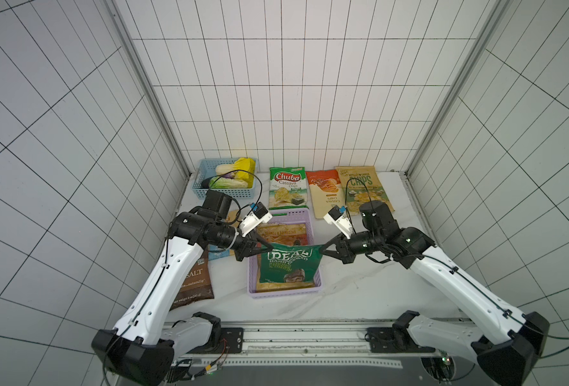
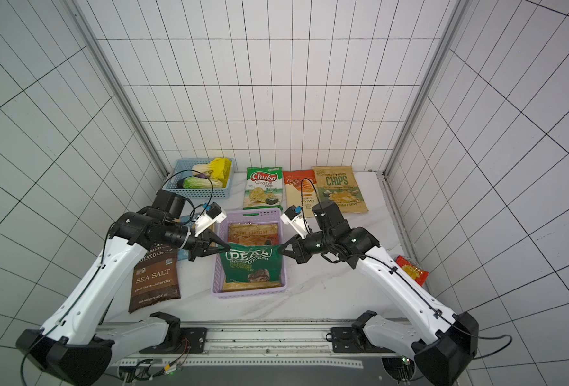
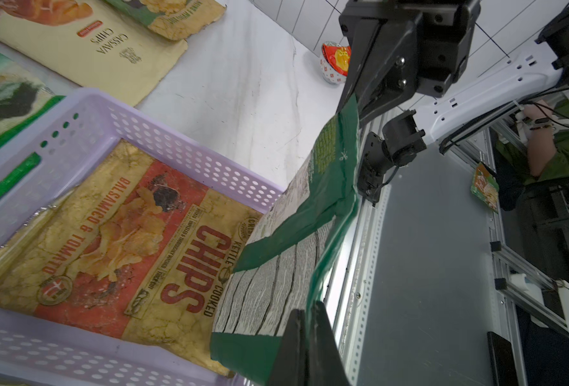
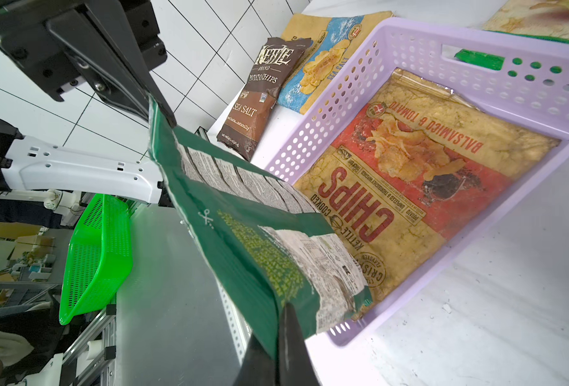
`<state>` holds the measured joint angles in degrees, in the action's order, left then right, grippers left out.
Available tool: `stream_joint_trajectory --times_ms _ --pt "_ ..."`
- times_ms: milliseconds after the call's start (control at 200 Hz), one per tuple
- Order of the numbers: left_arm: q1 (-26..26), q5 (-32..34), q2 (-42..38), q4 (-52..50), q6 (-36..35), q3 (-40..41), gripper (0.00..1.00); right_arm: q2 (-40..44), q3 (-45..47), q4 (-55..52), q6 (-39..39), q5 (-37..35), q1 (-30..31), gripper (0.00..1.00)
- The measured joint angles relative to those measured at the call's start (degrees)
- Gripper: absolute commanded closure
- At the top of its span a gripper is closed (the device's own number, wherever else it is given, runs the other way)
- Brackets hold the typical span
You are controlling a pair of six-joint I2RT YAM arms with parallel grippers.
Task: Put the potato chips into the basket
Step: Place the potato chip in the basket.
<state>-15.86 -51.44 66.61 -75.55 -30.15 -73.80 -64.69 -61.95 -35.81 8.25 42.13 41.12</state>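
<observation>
While left gripper [image 1: 271, 249] and right gripper [image 1: 322, 250] clamp its top corners, the green REAL bag [image 1: 286, 269] sags over the basket [image 1: 283, 293]

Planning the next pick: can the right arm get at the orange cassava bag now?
Probably not yet: the right hand is shut on the REAL bag. Once freed, the cassava bag lies uncovered nearby.

Pinching the green bag [image 4: 243, 240] at both corners, stretching it over the basket [image 4: 410, 43], covering part of the CHIPS bag [image 4: 426, 173] inside.
</observation>
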Motion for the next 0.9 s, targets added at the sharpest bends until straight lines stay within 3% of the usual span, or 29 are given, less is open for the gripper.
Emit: stream_joint_trajectory --times_ms 350,655,899 --pt "0.8 1.7 -0.1 1.9 1.4 4.7 1.00 -9.0 -3.6 -2.1 0.3 -3.3 0.2 1.00" --pt "4.1 9.5 3.6 18.3 11.0 6.0 1.00 -22.6 -15.4 -2.6 1.8 -9.5 -2.5 1.00" --pt "5.1 13.0 13.2 28.8 13.1 6.3 1.00 -35.6 -24.2 -2.6 2.1 -11.7 -5.0 1.00"
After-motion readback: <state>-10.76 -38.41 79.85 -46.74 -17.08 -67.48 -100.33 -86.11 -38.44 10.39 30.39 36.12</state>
